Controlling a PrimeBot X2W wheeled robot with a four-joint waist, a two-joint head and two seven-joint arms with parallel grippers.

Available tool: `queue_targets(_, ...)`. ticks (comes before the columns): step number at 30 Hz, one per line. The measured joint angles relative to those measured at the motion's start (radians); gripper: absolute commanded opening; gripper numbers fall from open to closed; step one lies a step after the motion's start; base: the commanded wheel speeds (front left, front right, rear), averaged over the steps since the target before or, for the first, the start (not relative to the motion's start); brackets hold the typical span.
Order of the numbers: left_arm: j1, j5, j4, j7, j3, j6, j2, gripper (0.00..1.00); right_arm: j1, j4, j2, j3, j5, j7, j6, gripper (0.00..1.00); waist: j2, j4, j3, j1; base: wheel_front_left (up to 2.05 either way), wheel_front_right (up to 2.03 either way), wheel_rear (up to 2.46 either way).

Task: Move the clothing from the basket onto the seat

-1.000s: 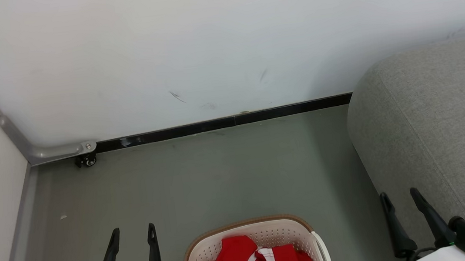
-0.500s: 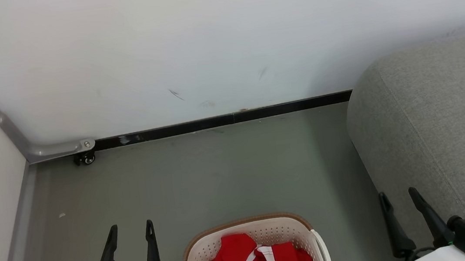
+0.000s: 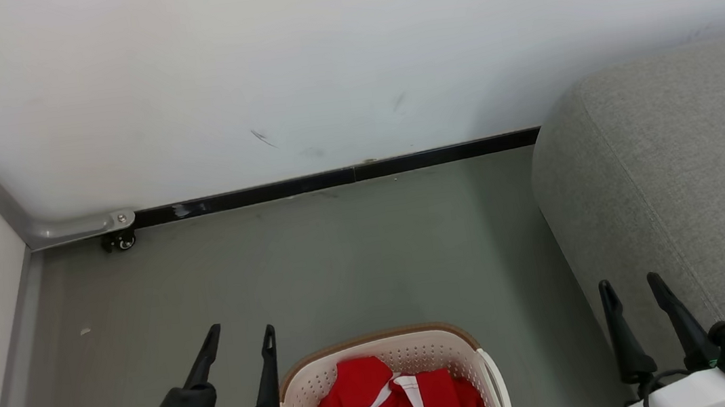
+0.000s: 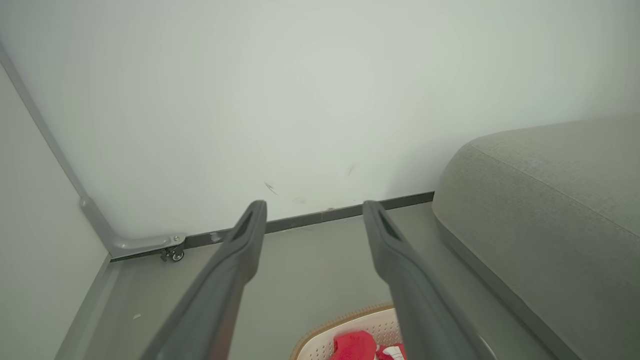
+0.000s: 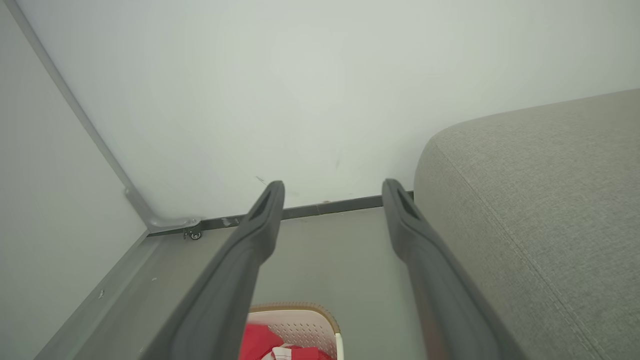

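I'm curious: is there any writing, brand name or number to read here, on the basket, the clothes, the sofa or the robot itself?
No text can be read anywhere.
The basket: no label or writing shows.
The clothing: white stripes, no letters.
The seat: plain grey weave.
The left gripper and the right gripper: dark, unmarked.
The wall: dark scuff marks, not writing.

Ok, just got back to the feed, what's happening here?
Nothing is picked up yet. The red clothing lies in the basket on the floor. The left gripper hovers open beside the basket's left rim; the right gripper hangs open near the grey seat, which stands to the basket's right.
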Motion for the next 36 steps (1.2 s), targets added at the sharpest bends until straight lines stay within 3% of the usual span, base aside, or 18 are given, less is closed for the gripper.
queue_targets(20,-0.071,0.047,0.154,0.000,-0.094,-0.076,-0.004,1.00,-0.023,-0.060,0.000,-0.042,0.002,-0.009,0.000,1.00,0.0000,-0.048,0.100,-0.0001,0.00,0.00,0.00)
queue_targets(36,-0.196,0.082,0.268,0.000,-0.130,-0.086,-0.006,1.00,-0.094,-0.114,0.000,-0.045,0.017,-0.016,0.000,1.00,0.0000,-0.106,0.241,-0.0001,0.00,0.00,0.00)
